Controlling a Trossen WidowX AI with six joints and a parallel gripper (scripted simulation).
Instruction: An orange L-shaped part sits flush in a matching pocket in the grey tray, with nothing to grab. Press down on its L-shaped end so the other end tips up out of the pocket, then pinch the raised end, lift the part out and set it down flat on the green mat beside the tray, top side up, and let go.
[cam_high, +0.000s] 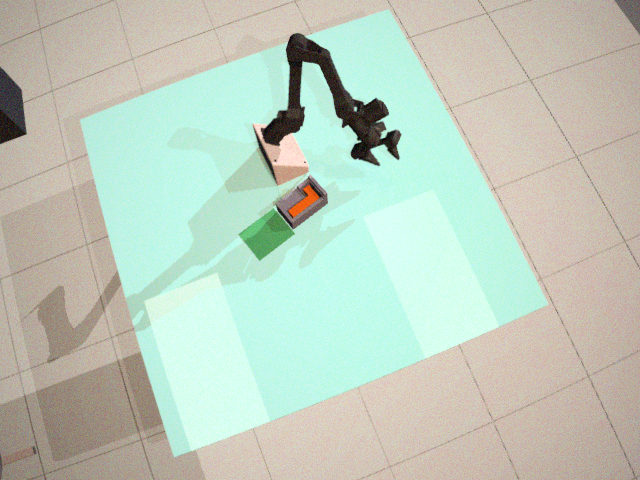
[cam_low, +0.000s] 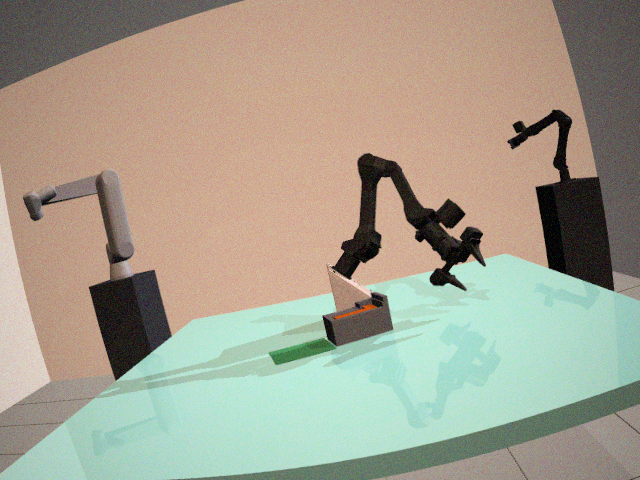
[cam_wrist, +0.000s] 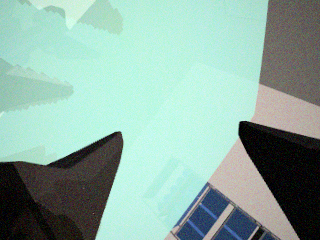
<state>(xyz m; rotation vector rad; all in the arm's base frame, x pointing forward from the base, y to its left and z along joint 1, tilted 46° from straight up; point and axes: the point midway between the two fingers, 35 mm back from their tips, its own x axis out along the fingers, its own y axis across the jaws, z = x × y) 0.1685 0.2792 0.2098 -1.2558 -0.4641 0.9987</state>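
Note:
The orange L-shaped part (cam_high: 305, 203) (cam_low: 354, 312) lies in the pocket of the grey tray (cam_high: 295, 223) (cam_low: 361, 331), level as far as I can see. The short leg of the L is at the tray's end away from the mat. The green mat (cam_high: 266, 235) (cam_low: 302, 352) lies flat beside the tray's other end, with nothing on it. My gripper (cam_high: 389, 161) (cam_low: 475, 277) (cam_wrist: 179, 132) is open and empty, raised above the table, off to the side of the tray away from the mat. The wrist view shows neither part, tray nor mat.
The arm's pale pink base (cam_high: 290, 155) (cam_low: 347, 291) stands close to the tray. The tray's raised end wall is on the side away from the mat. Other arms stand on dark pedestals (cam_low: 131, 320) (cam_low: 576, 232) beyond the table (cam_high: 330, 330) (cam_low: 310, 423).

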